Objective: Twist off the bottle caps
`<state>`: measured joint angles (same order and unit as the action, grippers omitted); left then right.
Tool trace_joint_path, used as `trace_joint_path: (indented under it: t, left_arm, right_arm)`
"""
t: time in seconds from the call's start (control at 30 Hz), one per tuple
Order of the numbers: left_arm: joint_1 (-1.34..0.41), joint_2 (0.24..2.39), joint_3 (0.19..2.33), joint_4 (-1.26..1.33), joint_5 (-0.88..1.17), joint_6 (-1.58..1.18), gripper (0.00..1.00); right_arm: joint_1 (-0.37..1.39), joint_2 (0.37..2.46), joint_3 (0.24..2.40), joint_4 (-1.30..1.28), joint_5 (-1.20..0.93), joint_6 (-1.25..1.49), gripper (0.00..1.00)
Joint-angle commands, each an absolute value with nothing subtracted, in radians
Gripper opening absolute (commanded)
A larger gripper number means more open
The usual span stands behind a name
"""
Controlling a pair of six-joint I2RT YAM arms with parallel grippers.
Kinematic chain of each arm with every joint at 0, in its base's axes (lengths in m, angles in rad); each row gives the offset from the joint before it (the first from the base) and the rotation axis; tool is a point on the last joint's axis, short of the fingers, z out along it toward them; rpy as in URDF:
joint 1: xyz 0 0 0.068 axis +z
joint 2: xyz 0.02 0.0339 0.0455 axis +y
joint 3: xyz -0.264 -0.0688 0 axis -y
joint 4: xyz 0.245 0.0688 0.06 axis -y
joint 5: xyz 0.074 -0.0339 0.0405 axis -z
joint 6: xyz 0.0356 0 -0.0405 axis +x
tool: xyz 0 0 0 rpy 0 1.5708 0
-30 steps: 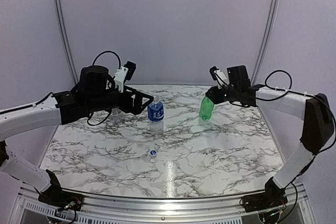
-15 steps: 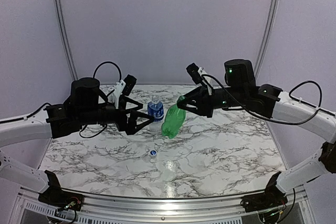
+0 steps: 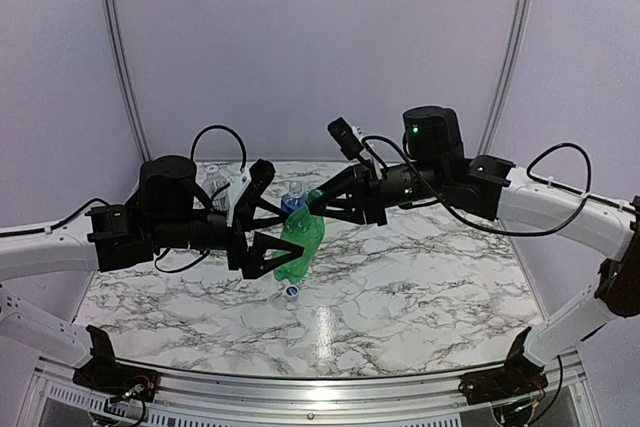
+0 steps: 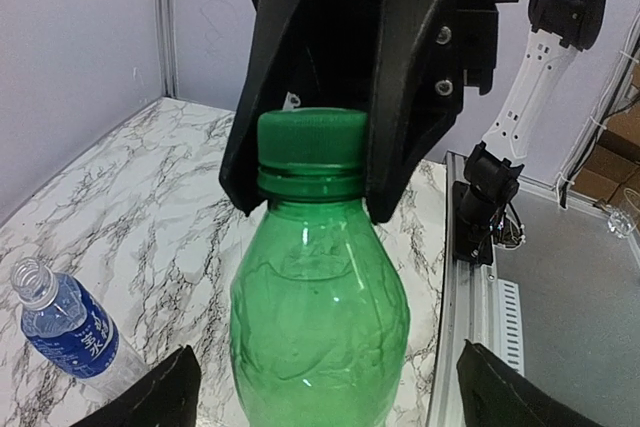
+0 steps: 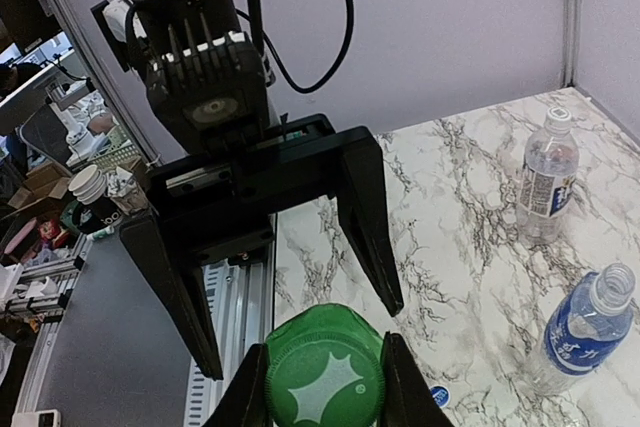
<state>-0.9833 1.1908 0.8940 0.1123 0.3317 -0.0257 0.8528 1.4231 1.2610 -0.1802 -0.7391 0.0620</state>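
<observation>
Showing marble tbl (image 3: 420,282) | lilac walls (image 3: 320,47) | green btl (image 3: 297,247) above tbl

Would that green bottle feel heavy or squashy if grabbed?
Probably heavy: the green bottle looks mostly full, with a liquid line near its shoulder. Its thin, see-through wall would likely dent under a firm squeeze. Being round, it could roll if dropped.

We think this is a robot lab. Two robot arms (image 3: 60,247) are bolted to the edge of a marble-look table (image 3: 430,287), with black cables (image 3: 215,132) hanging loose. Plain pale walls (image 3: 320,47) and metal poles (image 3: 118,57) close it in like a booth. Cardboard boxes (image 4: 612,152) sit beside it.
</observation>
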Motion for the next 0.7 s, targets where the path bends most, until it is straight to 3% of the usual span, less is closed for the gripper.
trace_joint_path:
  t: [0.0,0.4,0.67]
  left_arm:
    - [-0.988,1.192,0.889,0.135,0.317,0.019,0.88]
    - [-0.987,1.219,0.906,0.116,0.340,0.008,0.76]
    - [-0.986,1.221,0.909,0.109,0.339,0.008,0.50]
  right_arm:
    - [0.862,1.436,1.314,-0.095,-0.827,0.113,0.00]
    - [0.862,1.450,1.332,-0.072,-0.852,0.131,0.00]
    - [0.861,1.443,1.317,-0.050,-0.841,0.142,0.00]
